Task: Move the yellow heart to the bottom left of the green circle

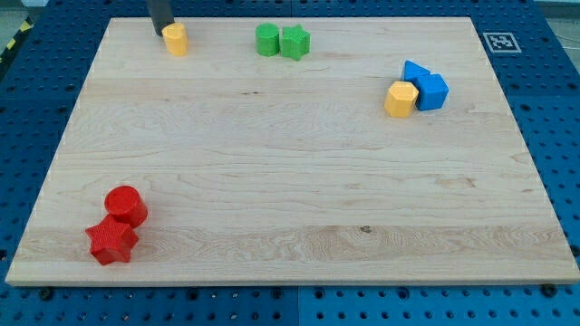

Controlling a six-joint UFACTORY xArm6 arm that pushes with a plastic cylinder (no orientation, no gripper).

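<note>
My tip [163, 32] sits at the view's top left, touching or just beside the upper-left edge of the yellow heart [176, 40]. There is no pincer on this rod, so I have no spread or pinch to report. The yellow heart lies near the top edge of the wooden surface [290, 181], well to the left of the green circle [267, 40]. The green circle touches a green star [294, 42] on its right. Toward the view's right, a yellow hexagon [401, 99] presses against two blue blocks [426, 87]. At the bottom left, a red cylinder [125, 206] touches a red star [111, 240].
</note>
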